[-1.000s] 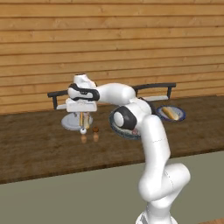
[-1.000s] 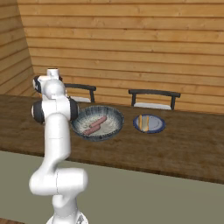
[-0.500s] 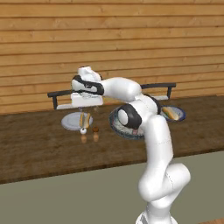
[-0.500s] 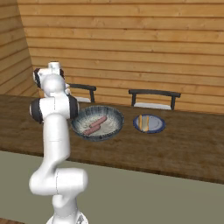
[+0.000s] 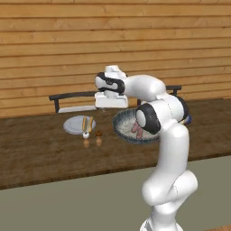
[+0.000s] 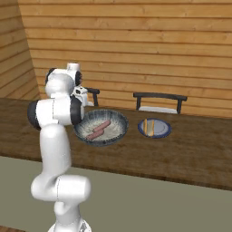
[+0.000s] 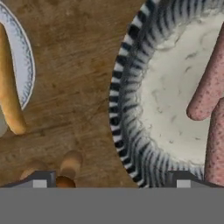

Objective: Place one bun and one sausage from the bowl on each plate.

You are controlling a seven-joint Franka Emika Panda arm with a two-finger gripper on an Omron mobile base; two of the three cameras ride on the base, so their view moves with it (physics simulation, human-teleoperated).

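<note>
Arm swung from pale plate (image 5: pixel 74 125) toward bowl (image 7: pixel 131 109), jaws released, sausages (image 7: pixel 210 94) cut off at the edge.

bowl (image 6: pixel 100 128): dark blue-grey, rim striped dark and pale, inside pale off-white
sausages (image 6: pixel 99 130): reddish pink
grey plate (image 5: pixel 74 125): pale grey, rim patterned blue-grey
bun (image 7: pixel 8 94) on grey plate: golden tan
blue-rimmed plate (image 6: pixel 154 128): blue rim, paler centre
bench (image 5: pixel 49 153): dark brown wood grain
wall (image 6: pixel 136 50): light brown horizontal planks
arm (image 5: pixel 164 135): white, dark joints
shakers (image 5: pixel 92 137): one white-capped, one brown-capped
</note>
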